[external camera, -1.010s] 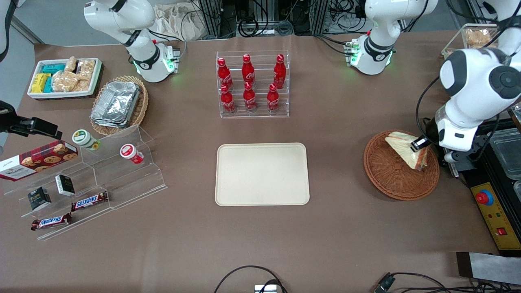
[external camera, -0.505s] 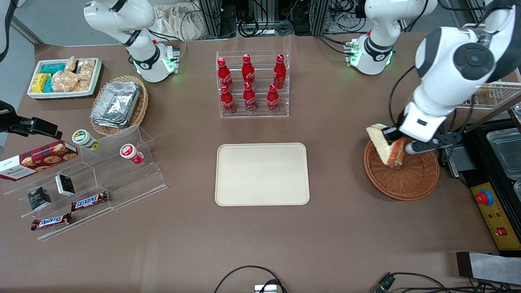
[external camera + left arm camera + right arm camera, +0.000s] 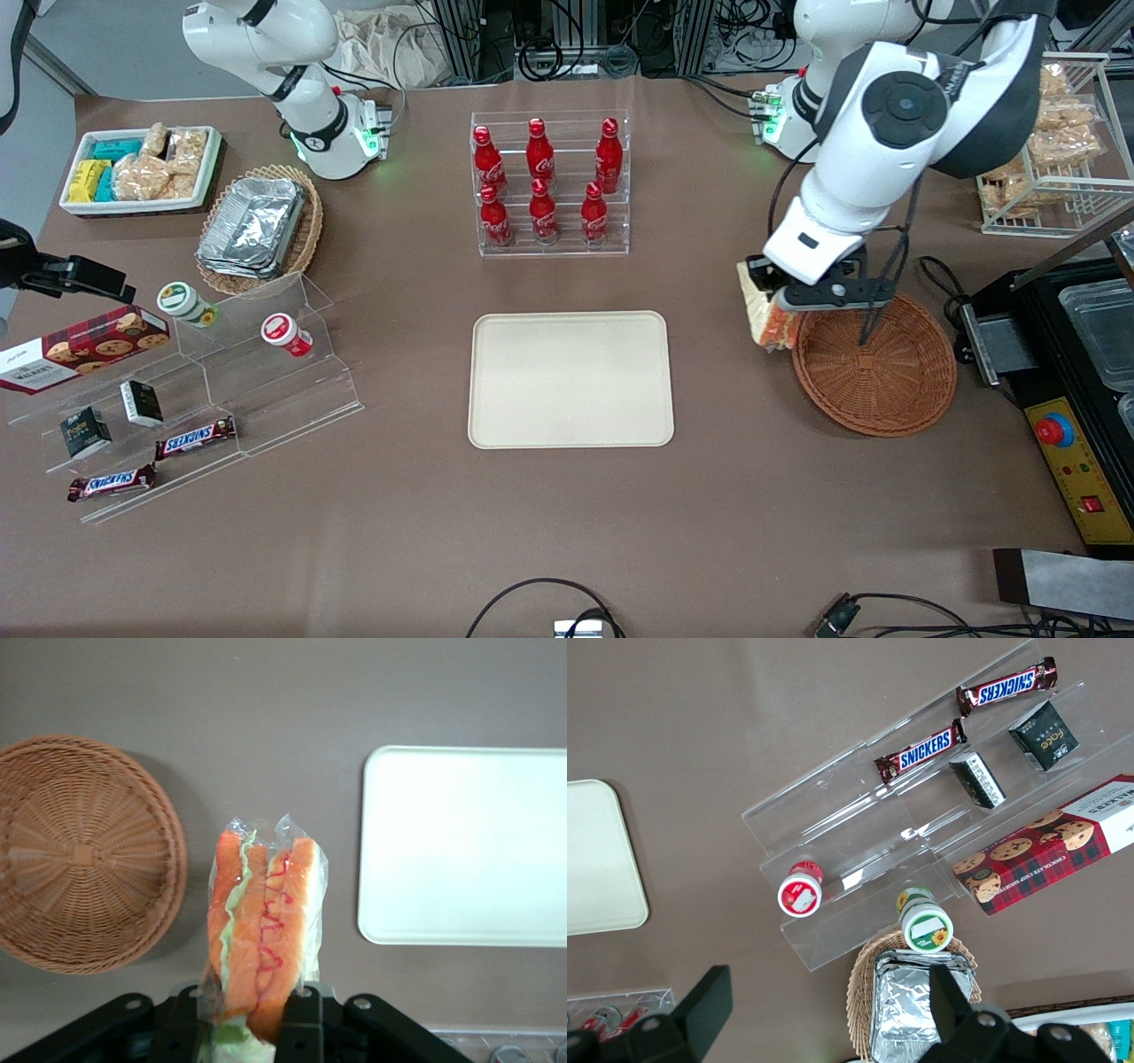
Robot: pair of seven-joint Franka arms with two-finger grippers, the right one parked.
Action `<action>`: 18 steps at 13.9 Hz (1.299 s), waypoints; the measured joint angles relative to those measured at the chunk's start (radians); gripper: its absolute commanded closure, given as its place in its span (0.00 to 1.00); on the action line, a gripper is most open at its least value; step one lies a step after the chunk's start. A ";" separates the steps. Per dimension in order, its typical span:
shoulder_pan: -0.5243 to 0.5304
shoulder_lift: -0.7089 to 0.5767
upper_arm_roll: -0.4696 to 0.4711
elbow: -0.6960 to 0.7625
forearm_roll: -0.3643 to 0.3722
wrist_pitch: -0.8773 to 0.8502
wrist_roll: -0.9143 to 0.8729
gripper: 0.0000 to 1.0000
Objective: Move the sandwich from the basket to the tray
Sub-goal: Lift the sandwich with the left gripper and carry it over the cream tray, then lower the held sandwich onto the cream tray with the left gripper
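Front view: the gripper (image 3: 772,306) hangs above the table (image 3: 567,514), clamped on the sandwich (image 3: 764,317), which is lifted clear of the basket (image 3: 877,372) and sits just beside its rim, between basket and tray (image 3: 570,378). In the left wrist view, the sandwich's orange and green filling edge shows between the fingers (image 3: 299,1014).

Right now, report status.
End effector shut on sandwich, airborne at basket rim. Basket empty. Tray bare; nothing between sandwich and tray.
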 measured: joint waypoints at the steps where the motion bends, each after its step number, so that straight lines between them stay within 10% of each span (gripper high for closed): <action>1: 0.000 0.006 -0.019 0.002 0.001 0.000 0.000 0.74; 18: -0.111 0.444 -0.183 0.200 0.227 0.033 -0.132 0.74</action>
